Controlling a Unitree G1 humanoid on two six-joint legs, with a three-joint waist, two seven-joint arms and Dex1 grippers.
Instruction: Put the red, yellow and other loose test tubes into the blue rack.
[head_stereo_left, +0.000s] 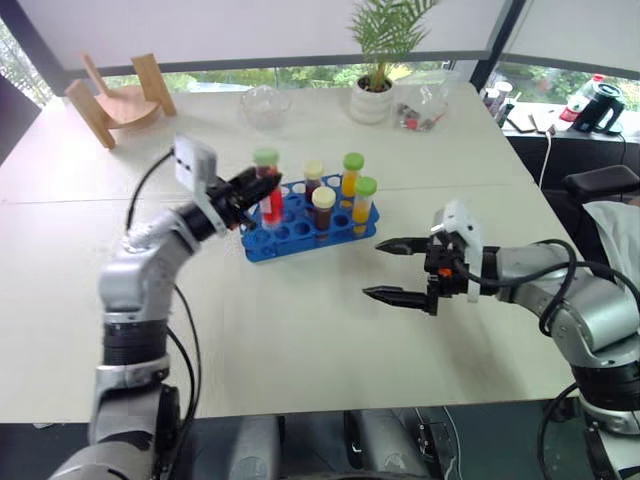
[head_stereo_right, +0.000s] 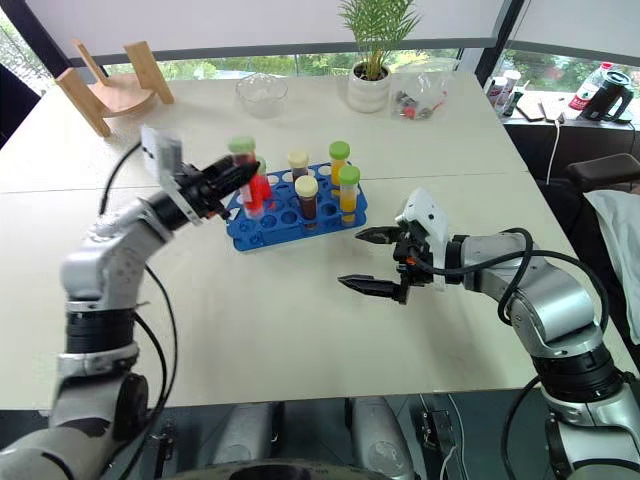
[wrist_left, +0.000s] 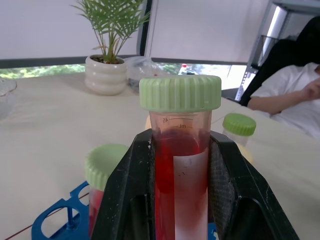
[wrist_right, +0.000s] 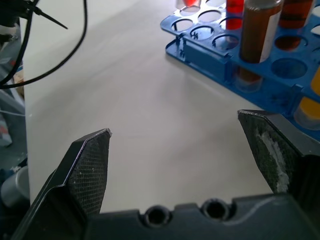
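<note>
Table (head_stereo_left: 300, 340) first, being nearest the lens and easily the biggest thing around: pale, wide, mostly bare up front.

Next size down, blue rack (head_stereo_left: 292, 236), parked mid-table a touch left of centre. Already loaded with a few capped tubes standing in the holes: maroon tube (head_stereo_left: 323, 212) with a cream cap, yellow tube (head_stereo_left: 365, 205) with a green cap at the right end, a couple more behind.

Then right gripper (head_stereo_left: 372, 268), hovering near the rack's right end but clear of it. Fingers spread wide, nothing between them.

Left gripper (head_stereo_left: 255, 190) up over the rack's left end, fingers pressed in on the red tube (wrist_left: 180, 170), roughly upright, green cap poking out above the grip. No telling whether foot already in a hole or just above the plate. Another green-capped red one (wrist_left: 102, 170) right beside it, seated in the rack by the look of it.

Worries from here, purely guesswork:
- Missing the hole and landing the tube's foot on the plate, then pushing anyway. Likely result: tube tilting in the grip or popping out.
- Clipping that neighbouring red tube on the way down, given how tight the spacing looks.
- Shoving the whole rack sideways, since light plastic and nothing bracing it.
- Letting go too high, so bounce and topple.
</note>
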